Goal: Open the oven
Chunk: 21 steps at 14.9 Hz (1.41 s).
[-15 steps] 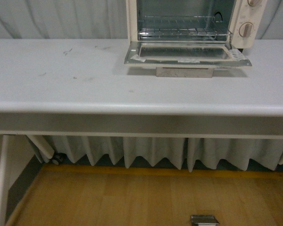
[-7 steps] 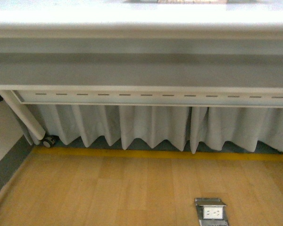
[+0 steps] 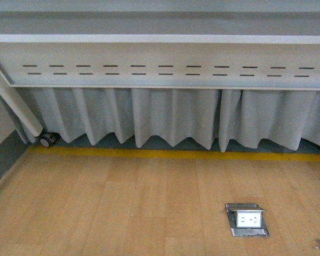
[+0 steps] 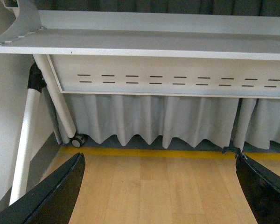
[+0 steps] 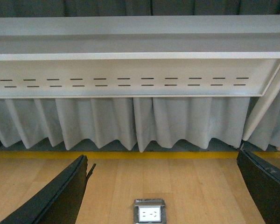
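The oven is out of view in every current frame. The front view shows only the underside of the white table and the wooden floor; neither arm shows there. My left gripper is open and empty, its dark fingers spread wide over the floor, below table height. My right gripper is open and empty too, its dark fingers spread wide above the floor.
A slotted white panel runs under the tabletop, with a pleated grey curtain behind. A table leg with a castor stands at the left. A yellow floor line and an open floor socket box lie ahead.
The front view has dropped from the tabletop, where the oven stood with its door folded down, to the space under the table. The oven has left the view.
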Motion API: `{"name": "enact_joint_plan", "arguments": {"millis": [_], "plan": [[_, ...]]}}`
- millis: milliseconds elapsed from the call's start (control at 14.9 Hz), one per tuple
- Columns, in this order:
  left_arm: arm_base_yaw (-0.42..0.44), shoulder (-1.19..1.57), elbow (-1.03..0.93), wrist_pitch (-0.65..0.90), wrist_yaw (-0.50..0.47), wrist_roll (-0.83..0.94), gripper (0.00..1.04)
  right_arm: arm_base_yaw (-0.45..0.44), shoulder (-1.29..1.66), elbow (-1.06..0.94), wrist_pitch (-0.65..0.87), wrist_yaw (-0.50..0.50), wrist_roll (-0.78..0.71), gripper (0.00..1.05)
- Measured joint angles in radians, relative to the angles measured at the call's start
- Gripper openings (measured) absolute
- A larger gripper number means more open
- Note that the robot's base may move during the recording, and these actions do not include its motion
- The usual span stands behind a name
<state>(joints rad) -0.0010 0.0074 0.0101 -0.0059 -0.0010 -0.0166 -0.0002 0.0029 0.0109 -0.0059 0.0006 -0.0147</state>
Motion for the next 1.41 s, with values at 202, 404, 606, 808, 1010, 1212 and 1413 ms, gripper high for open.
{"name": "enact_joint_plan", "arguments": {"millis": [202,404,606,808,1010,1212,1413], "plan": [[0.000,0.000,0.000,0.000,0.001,0.000,0.98,0.000,0.000,0.000,0.000,-0.001,0.000,0.98],[0.000,0.000,0.000,0.001,0.001,0.000,0.98,0.000,0.000,0.000,0.001,-0.001,0.000,0.98],[0.000,0.000,0.000,0.001,0.001,0.000,0.98,0.000,0.000,0.000,0.001,-0.001,0.000,0.98],[0.000,0.000,0.000,0.001,0.001,0.000,0.98,0.000,0.000,0.000,0.002,-0.001,0.000,0.98],[0.000,0.000,0.000,0.001,0.001,0.000,0.98,0.000,0.000,0.000,0.001,-0.001,0.000,0.98],[0.000,0.000,0.000,0.001,0.001,0.000,0.98,0.000,0.000,0.000,0.001,-0.001,0.000,0.98],[0.000,0.000,0.000,0.001,0.001,0.000,0.98,0.000,0.000,0.000,0.001,-0.001,0.000,0.98]]}}
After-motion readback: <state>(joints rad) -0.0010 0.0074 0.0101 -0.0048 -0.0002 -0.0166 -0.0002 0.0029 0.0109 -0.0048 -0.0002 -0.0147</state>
